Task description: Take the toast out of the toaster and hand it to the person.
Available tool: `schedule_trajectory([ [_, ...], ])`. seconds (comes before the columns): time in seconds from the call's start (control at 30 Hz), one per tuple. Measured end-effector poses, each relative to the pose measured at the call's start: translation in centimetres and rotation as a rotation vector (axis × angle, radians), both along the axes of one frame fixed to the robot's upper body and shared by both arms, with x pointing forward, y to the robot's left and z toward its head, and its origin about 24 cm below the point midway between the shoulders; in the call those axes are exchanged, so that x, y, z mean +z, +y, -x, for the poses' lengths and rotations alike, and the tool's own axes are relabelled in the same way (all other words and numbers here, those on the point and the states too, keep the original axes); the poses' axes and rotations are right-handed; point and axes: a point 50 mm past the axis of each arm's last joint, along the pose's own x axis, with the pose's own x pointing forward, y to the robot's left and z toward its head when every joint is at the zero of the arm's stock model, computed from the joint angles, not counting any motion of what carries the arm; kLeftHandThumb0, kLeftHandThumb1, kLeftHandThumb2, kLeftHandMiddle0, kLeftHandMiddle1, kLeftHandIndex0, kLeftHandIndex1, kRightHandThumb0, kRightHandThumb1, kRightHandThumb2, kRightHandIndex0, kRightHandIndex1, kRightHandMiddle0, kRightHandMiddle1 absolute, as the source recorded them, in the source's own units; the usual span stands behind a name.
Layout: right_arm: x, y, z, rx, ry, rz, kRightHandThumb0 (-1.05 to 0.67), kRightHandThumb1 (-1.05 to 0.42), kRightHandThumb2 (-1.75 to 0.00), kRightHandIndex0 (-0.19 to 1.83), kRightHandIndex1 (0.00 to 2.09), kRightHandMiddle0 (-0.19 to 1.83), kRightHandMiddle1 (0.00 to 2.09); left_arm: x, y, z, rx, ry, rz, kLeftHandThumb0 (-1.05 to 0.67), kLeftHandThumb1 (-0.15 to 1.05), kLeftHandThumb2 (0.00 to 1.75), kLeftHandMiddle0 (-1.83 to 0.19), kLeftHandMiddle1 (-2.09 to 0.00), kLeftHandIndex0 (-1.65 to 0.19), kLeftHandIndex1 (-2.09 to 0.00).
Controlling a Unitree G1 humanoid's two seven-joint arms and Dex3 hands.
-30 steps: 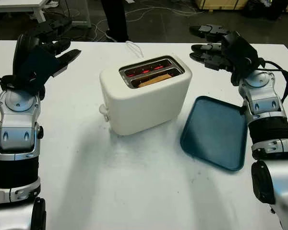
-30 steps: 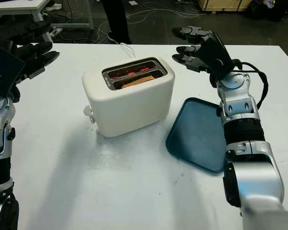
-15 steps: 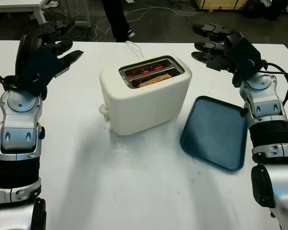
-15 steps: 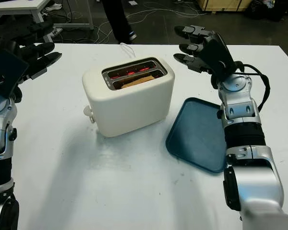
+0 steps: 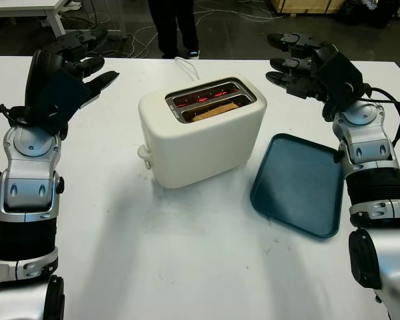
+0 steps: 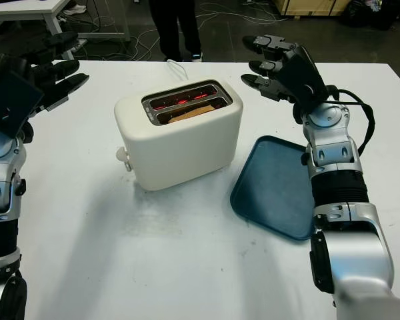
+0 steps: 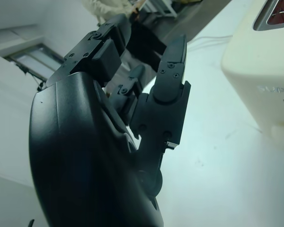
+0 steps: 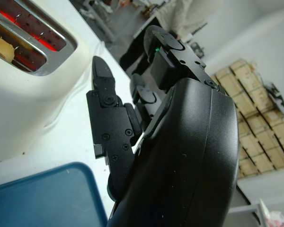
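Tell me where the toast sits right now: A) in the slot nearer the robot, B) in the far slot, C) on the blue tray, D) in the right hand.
A: the toast shows as a brown edge in the near slot of the toaster, while the far slot glows red; the tray holds nothing, and the right hand is open above the table, right of the toaster.

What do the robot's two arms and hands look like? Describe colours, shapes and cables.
Both arms are silver shells with black ribbed bands. The left hand and right hand are black, blocky and three-fingered. A black cable loops by the right wrist.
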Motion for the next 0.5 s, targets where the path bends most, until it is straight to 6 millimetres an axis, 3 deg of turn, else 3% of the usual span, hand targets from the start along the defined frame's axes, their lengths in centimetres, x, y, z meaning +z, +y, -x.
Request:
schedule_trajectory([
  [0.5,-0.06,0.31,0.08,0.004,-0.001,0.023,-0.2,-0.92,-0.11,0.59,0.03,0.54,0.02,-0.65,-0.29,-0.34,-0.008,0.02,0.005,-0.36,0.92,0.06,-0.62,-0.12,-0.61,-0.01],
])
